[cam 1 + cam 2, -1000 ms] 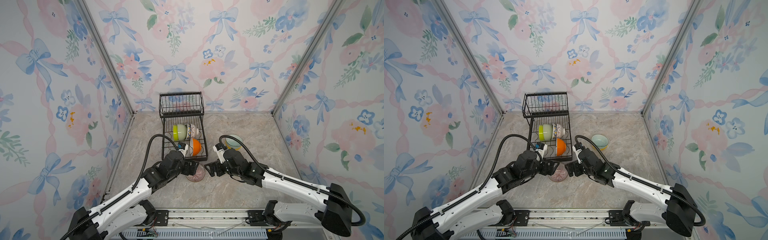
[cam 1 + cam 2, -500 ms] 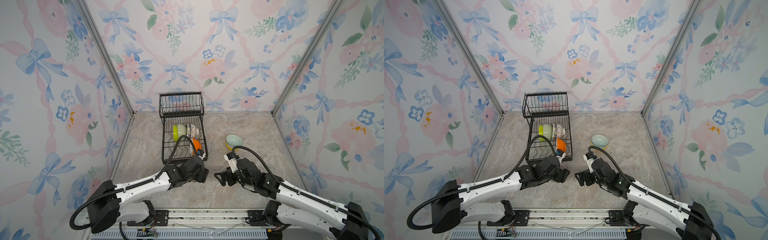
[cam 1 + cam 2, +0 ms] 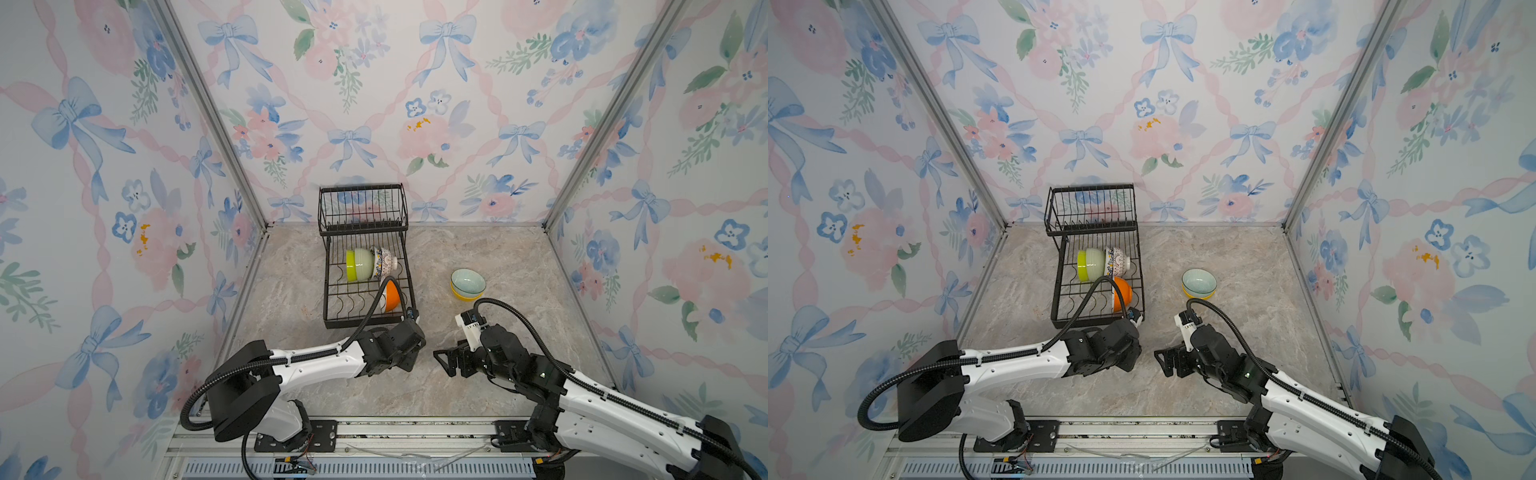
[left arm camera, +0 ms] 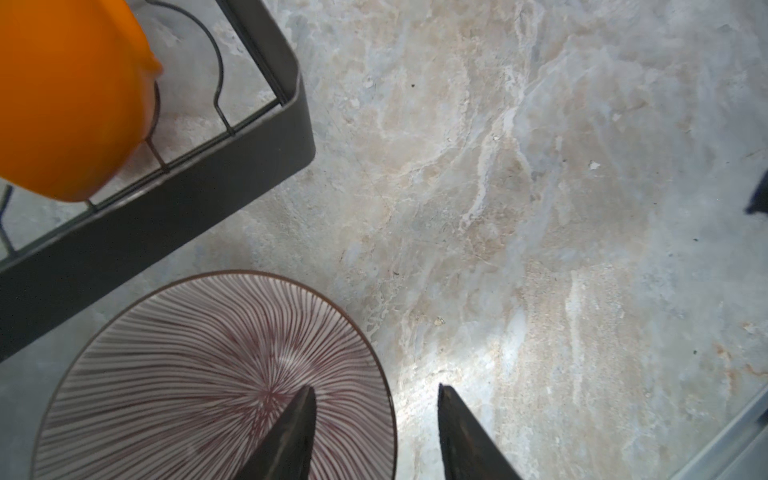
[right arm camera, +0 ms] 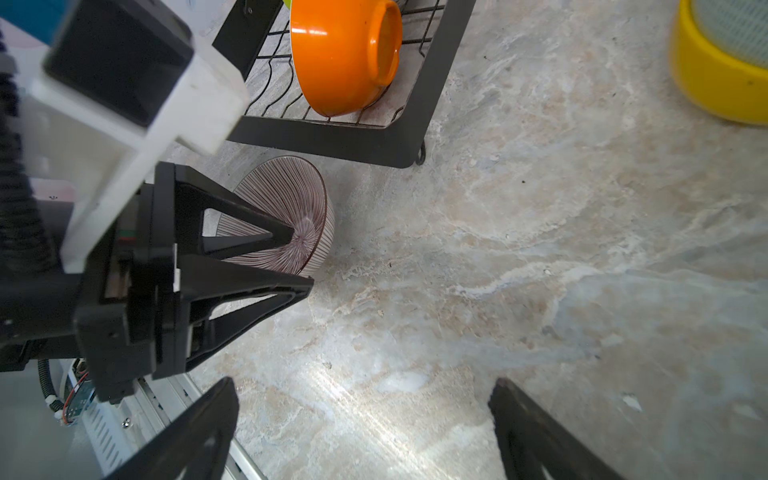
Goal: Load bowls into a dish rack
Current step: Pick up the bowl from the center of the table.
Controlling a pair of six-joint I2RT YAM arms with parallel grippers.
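One striped bowl stands upright on the bench, just outside a corner of the dish rack. Left pincer straddles its rim, partly open: one finger inside, one outside, neither pressed to the wall. Bowl finish: white, fine dark-red lines radiating from the centre, thin dark rim. Right pincer gapes wide over the bench, holding nothing
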